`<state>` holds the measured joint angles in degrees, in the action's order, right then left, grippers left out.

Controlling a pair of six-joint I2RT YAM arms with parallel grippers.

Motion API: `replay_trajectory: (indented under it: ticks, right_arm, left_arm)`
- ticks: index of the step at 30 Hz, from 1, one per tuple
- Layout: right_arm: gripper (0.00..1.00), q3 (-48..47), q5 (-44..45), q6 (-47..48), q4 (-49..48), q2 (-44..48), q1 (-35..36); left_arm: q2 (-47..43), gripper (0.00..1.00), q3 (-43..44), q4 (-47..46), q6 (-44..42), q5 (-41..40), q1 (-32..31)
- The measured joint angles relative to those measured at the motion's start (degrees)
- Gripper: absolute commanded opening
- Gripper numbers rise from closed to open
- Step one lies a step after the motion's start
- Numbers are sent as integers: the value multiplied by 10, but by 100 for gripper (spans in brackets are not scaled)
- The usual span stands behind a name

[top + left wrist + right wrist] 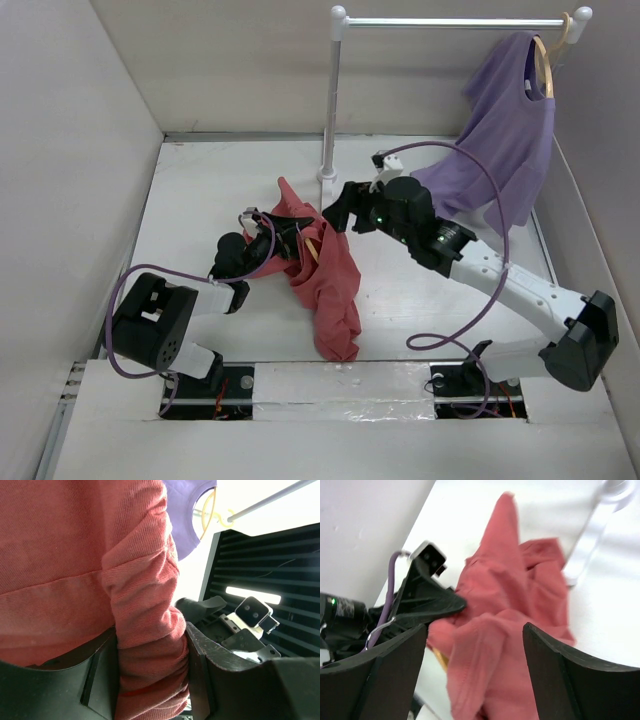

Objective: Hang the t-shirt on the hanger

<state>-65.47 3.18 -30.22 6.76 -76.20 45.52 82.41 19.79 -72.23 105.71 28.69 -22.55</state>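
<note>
The coral-red t-shirt [335, 285] lies bunched in the middle of the table, with one part lifted. My left gripper [287, 236] is shut on a fold of it; in the left wrist view the cloth [75, 555] is pinched between the two fingers of the gripper [152, 647]. My right gripper [335, 215] is open and empty, just right of the shirt's raised part; in the right wrist view the shirt [520, 605] lies beyond its spread jaws [475, 647]. The hanger shows only as an orange-tan sliver under the cloth [313, 249] [440, 658].
A purple t-shirt [505, 130] hangs on a paler wooden hanger [545, 62] from a white rail [450, 22] at the back right. The rail's white post [328, 110] stands just behind the red shirt. White walls enclose the table on the left, back and right.
</note>
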Motion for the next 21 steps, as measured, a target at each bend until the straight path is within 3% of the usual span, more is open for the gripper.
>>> replay_trajectory:
  ticks: [3,4,6,7,11,12,13,16,19,21]
  right_arm:
    - [72,6,3,14,8,36,-12]
    - [44,9,3,20,12,49,-12]
    - [3,21,4,30,17,76,-7]
    - [0,35,5,31,17,93,0]
    - [1,108,3,45,13,150,65]
    - [22,126,9,47,14,155,90]
    - [35,142,17,49,17,156,115]
    - [60,168,67,55,33,139,181]
    - [60,173,119,62,52,120,214]
    - [52,173,146,66,58,114,221]
  left_arm:
    - [0,0,0,0,0,7,1]
    - [0,0,0,0,0,9,1]
    - [0,0,0,0,0,11,1]
    - [1,0,0,0,0,13,2]
    - [7,0,0,0,0,16,5]
    - [8,0,0,0,0,17,5]
    - [10,0,0,0,0,17,5]
    - [12,0,0,1,0,17,5]
    - [12,0,0,1,-1,17,5]
    - [12,0,0,0,-3,17,5]
